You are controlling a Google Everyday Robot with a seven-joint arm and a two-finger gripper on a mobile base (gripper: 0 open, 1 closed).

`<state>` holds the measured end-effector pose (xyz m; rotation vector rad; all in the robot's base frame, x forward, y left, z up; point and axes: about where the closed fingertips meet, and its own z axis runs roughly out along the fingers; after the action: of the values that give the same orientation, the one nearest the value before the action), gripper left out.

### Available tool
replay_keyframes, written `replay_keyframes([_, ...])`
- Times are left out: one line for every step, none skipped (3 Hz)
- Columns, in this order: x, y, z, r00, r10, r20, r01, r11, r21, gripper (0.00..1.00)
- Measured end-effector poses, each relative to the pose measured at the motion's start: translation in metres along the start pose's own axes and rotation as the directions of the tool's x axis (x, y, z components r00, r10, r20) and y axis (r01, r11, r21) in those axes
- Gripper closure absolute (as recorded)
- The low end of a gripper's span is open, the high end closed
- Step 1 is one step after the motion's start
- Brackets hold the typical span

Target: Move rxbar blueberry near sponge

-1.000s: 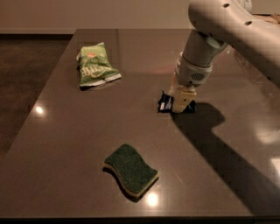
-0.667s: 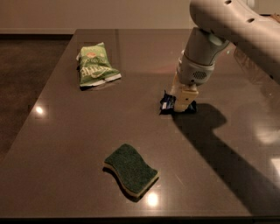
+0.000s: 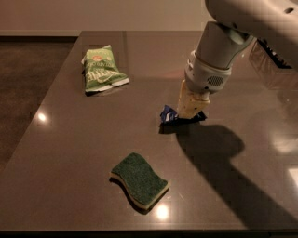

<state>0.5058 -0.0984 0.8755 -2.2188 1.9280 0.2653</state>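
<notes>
rxbar blueberry [image 3: 167,113] pinched in the closed gripper [image 3: 190,111] at table centre; sponge [image 3: 139,179] lies front-left, well apart.

One cam only, up high, near side of the sponge [image 3: 139,180], tilted down over table [image 3: 60,153] twd wall [image 3: 116,14]; my gripper [image 3: 190,113] sits beyond sponge, right in view.
</notes>
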Motion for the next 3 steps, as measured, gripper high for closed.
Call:
replay_keyframes([-0.028, 0.031, -0.002, 0.997, -0.068, 0.032, 0.069, 0.9971, -0.032, 1.0])
replay_keyframes([-0.049, 0.057, 0.001, 0.991, -0.118, 0.057, 0.122, 0.9905, -0.064, 1.0])
replay_keyframes([-0.062, 0.075, 0.004, 0.986, -0.154, 0.065, 0.159, 0.9838, -0.082, 0.85])
